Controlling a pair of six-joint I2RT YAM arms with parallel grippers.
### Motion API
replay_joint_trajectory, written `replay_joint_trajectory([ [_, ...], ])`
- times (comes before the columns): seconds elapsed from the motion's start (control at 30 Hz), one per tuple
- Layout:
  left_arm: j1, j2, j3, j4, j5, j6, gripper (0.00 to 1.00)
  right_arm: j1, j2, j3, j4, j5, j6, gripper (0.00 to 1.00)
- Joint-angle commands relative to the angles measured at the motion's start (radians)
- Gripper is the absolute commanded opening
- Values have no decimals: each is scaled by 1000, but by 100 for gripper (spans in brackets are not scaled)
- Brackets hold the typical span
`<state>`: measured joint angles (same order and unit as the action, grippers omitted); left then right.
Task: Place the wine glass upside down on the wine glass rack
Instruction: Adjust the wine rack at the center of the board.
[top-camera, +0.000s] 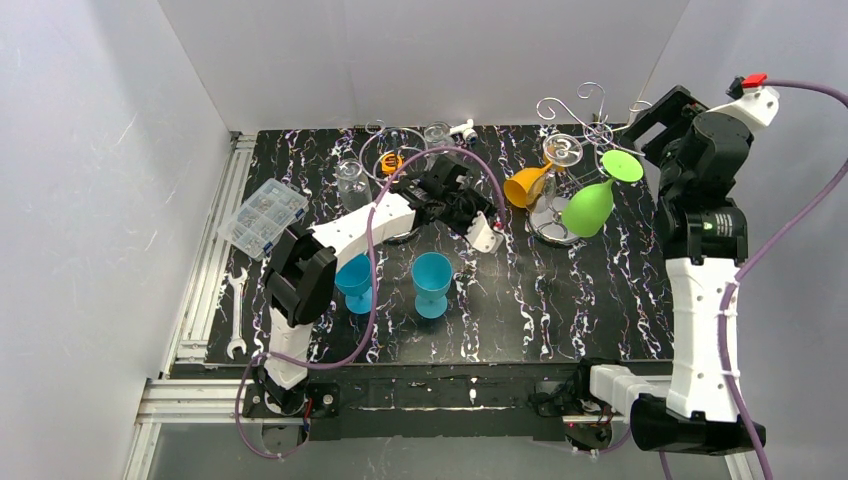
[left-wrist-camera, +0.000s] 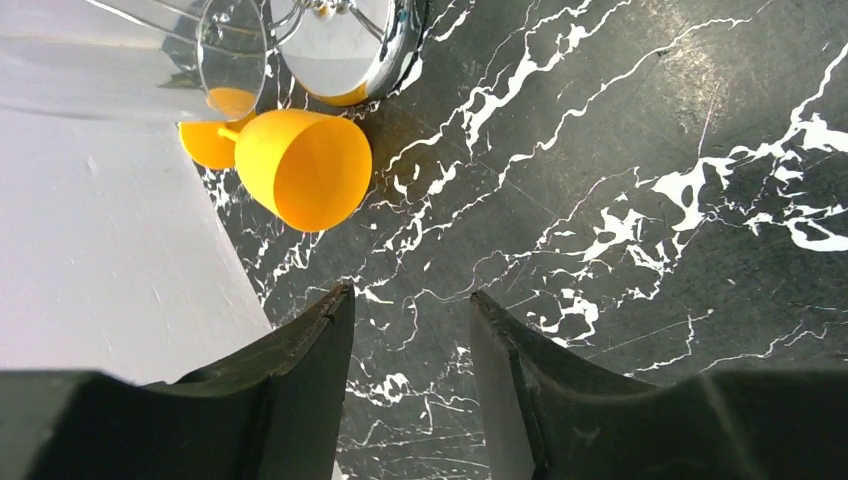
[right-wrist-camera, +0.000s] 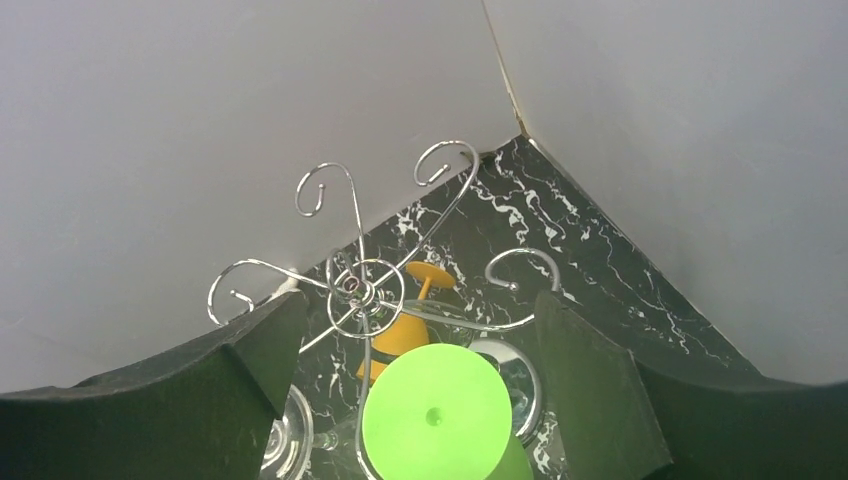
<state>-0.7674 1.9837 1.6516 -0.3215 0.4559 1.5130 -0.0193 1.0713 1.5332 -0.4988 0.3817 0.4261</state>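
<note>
**Left gripper**: the fingers stand partly apart with nothing between them. Only bare table shows through the gap. The gripper faces the orange wine glass, which lies on its side on the table with its mouth turned toward the gripper. The glass's foot is just beside the round chrome base of the wine glass rack. Glass and fingers are apart.

**Right gripper**: the fingers are spread wide and grip nothing. The gripper is held high beside the rack, looking down on the scroll arms.

**Green wine glass**: it is inverted close to the rack's central post, foot disc uppermost, bowl hanging down and tilted outward. In the right wrist view its foot lies between the right fingers, with a visible gap on each side. Whether the foot is seated in a scroll arm cannot be determined.

**Elsewhere:** a blue glass stands upright mid-table, well apart from the rack. Another blue glass stands near it, partly hidden behind the left arm.
</note>
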Motion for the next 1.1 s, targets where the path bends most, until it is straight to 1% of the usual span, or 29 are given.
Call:
replay_joint_trajectory([
  [0.0,-1,-123,-11,41,-29,-104,45,2,40,58,9,-46,5,92],
  [0.1,-1,-174,-25,24,-44,-139,46,2,76,88,-4,-104,3,91],
  [0.2,-2,-226,-41,-3,-47,-172,46,2,123,121,-27,-146,1,87],
  [0.3,-1,-296,-66,-15,-47,-223,47,2,175,143,-34,-149,-18,80],
  [0.47,-1,-392,-76,-69,-50,-324,47,13,264,218,-69,-148,-47,75],
  [0.63,-2,-467,-78,-103,-66,-378,48,74,305,229,-87,-126,-60,72],
  [0.8,-1,-515,-86,-109,-88,-387,49,144,342,257,-141,-43,-82,72],
  [0.9,-2,-531,-93,-108,-100,-387,49,154,342,254,-141,-7,-92,69],
  [1.07,-1,-553,-111,-98,-101,-399,50,154,349,251,-135,34,-127,67],
])
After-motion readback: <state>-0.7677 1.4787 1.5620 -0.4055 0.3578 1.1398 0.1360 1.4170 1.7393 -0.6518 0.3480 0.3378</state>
